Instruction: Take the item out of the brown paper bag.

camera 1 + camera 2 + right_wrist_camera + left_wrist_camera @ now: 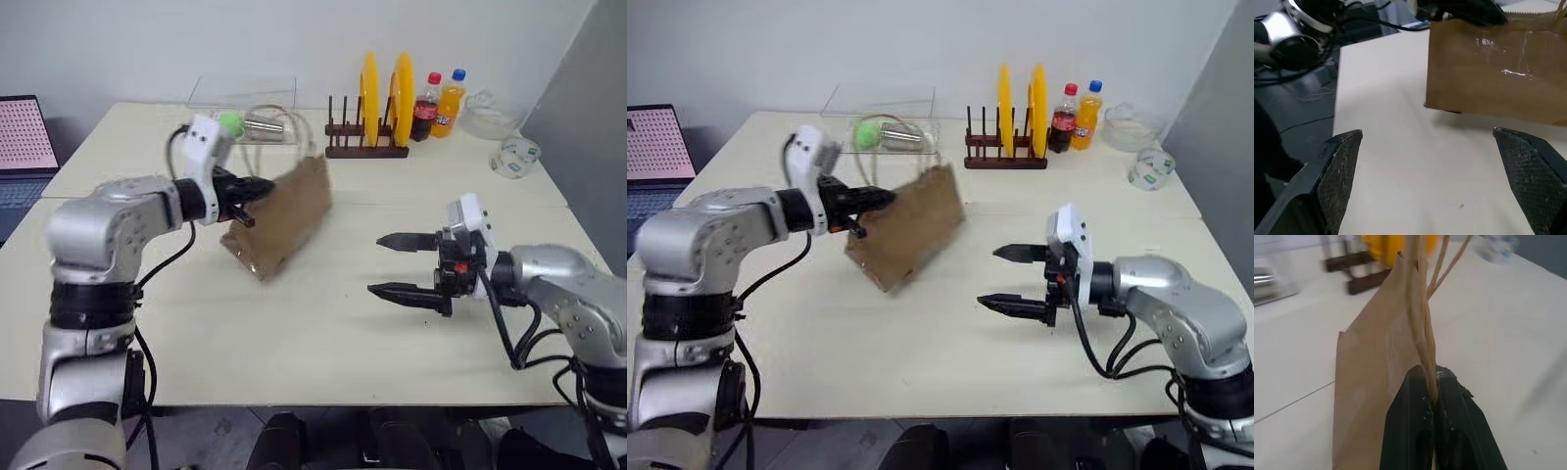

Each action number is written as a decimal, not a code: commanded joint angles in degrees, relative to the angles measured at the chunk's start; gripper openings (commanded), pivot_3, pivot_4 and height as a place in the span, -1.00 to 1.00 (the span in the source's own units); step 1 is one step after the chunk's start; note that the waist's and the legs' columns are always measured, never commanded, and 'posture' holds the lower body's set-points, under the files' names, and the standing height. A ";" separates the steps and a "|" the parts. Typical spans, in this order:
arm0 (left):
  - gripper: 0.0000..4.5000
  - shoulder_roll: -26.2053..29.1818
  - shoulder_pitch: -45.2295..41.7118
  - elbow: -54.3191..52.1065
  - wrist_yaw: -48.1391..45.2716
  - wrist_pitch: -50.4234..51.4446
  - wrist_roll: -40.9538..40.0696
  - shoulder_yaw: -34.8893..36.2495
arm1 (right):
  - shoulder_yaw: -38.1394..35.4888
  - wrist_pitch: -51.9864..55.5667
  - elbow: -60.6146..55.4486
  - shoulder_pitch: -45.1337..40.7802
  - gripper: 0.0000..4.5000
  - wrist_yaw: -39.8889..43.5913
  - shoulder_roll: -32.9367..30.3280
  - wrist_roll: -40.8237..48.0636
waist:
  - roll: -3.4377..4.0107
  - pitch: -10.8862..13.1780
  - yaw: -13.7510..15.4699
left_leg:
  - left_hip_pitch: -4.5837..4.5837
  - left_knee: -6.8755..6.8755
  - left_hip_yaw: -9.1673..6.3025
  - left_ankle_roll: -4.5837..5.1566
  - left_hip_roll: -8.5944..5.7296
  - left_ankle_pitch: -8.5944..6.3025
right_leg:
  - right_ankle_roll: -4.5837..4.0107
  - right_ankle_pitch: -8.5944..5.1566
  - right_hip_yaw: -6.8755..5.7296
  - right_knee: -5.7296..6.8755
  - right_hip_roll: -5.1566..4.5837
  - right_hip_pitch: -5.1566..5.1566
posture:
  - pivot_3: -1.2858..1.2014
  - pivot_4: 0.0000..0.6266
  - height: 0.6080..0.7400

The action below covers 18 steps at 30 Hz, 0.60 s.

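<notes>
While left claw point(1432, 396) pinches brown paper bag point(284, 220) handles point(1422, 308) — right claw point(397, 265) spread wide, empty.

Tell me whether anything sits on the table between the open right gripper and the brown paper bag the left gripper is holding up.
Nothing visible does: only bare cream table lies between the right gripper and the creased brown paper bag.

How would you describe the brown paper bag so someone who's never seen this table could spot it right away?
On the cream table, look in front of the wooden plate rack with its yellow plates. The brown paper bag hangs tilted there, its thin handles pinched in the left gripper. It is the only flat, creased brown thing there.
</notes>
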 commanded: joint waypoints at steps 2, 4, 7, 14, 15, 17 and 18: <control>-0.99 -2.53 -11.98 17.61 -15.72 -20.37 6.07 -5.65 | -3.02 -4.37 -7.28 4.89 1.00 -7.85 3.57 -2.09 | 0.01 0.01 0.02 | -0.07 0.00 0.01 0.01 -0.01 0.00 | 0.01 0.00 0.01 -0.03 0.01 -0.02 | 0.03 -0.52 1.00; -0.99 -6.21 -18.00 29.30 -22.23 -29.58 8.93 -7.84 | -3.11 -6.64 -9.87 8.31 1.00 -10.62 5.66 -3.36 | 0.01 0.01 0.02 | -0.17 0.01 0.05 0.04 -0.03 -0.01 | 0.01 0.00 0.03 -0.06 0.01 -0.07 | 0.03 -0.52 1.00; -0.99 -10.64 -23.95 43.35 -26.12 -43.06 13.89 -9.23 | -3.11 -7.61 -12.33 11.67 1.00 -13.51 7.02 -4.31 | 0.01 0.01 -0.12 | -0.38 0.05 0.06 0.06 -0.03 -0.02 | 0.03 0.00 0.02 -0.13 0.04 -0.21 | 0.03 -0.52 1.00; -0.99 -17.49 -30.23 62.24 -27.08 -61.32 20.71 -8.12 | 0.48 -14.39 -17.47 18.37 1.00 -23.79 13.00 -13.46 | 0.02 0.02 -0.57 | -0.62 0.07 -0.02 0.12 0.03 -0.04 | 0.05 -0.01 -0.01 -0.03 0.16 -0.47 | 0.03 -0.52 1.00; -0.99 -18.01 -30.22 63.47 -26.97 -63.13 21.94 -8.47 | 1.83 -15.01 -18.31 19.59 1.00 -25.33 13.79 -15.41 | 0.01 0.01 -0.54 | -0.72 0.07 -0.02 0.12 0.02 -0.04 | 0.05 -0.01 -0.01 0.01 0.17 -0.58 | 0.03 -0.52 1.00; -0.99 -18.67 -30.13 65.10 -27.02 -65.47 23.64 -8.46 | 4.09 -15.37 -19.72 21.44 1.00 -28.03 14.69 -18.93 | 0.01 0.02 -0.57 | -0.85 0.12 0.03 0.12 0.01 -0.04 | 0.05 -0.01 0.05 0.15 0.17 -0.81 | 0.03 -0.52 1.00; -0.99 -18.85 -30.02 65.60 -27.12 -66.33 24.27 -8.33 | 5.13 -15.03 -20.45 22.17 1.00 -29.68 14.92 -20.78 | 0.01 0.02 -0.59 | -0.88 0.13 0.09 0.12 0.00 -0.03 | 0.05 -0.01 0.12 0.22 0.17 -0.88 | 0.03 -0.52 1.00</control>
